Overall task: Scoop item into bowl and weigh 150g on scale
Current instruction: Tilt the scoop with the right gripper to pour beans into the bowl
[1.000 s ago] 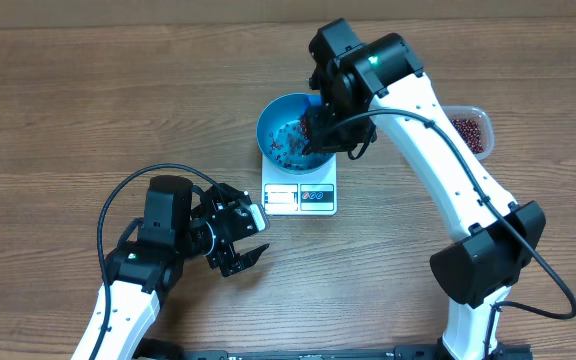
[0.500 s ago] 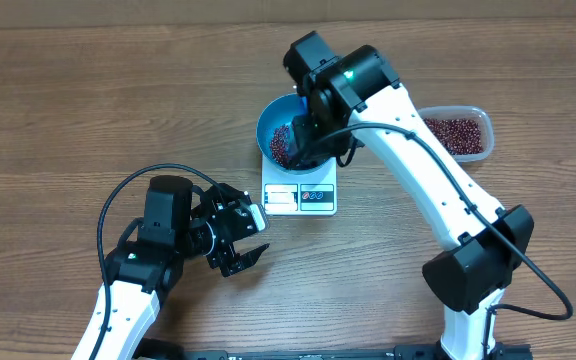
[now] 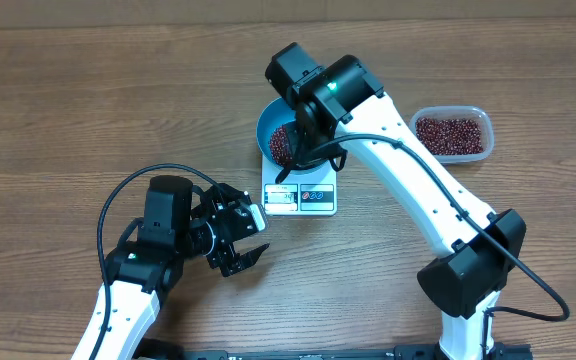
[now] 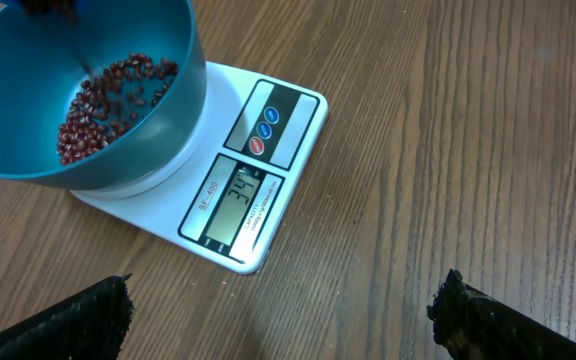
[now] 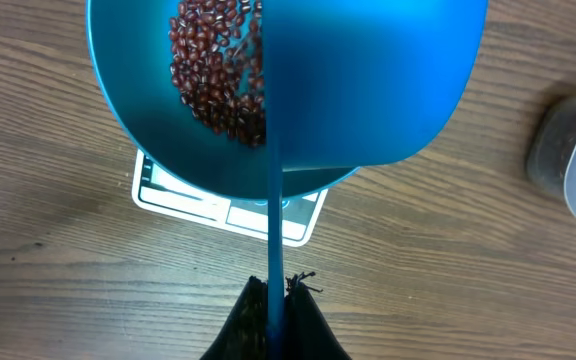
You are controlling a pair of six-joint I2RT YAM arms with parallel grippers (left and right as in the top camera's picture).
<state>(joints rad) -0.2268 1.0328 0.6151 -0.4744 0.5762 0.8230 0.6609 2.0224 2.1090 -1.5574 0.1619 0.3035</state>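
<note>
One scale (image 3: pixel 300 197) on wood-grain table (image 3: pixel 58 110)

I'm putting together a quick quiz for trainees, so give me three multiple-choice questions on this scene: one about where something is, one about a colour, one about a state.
1. Where does the teal bowl stand?
A) on bare wood
B) on the white kitchen scale
C) on a tray

2. What colour are the beans in the bowl?
A) green
B) white
C) dark red-brown

3. How is the right gripper?
A) shut on the blue scoop's handle
B) wide open
C) shut on the bowl's rim

Answers: B, the scale's platform shows under the bowl. C, the heap looks red-brown in the left wrist view. A, its jaws pinch the thin blue handle in the right wrist view.
</note>
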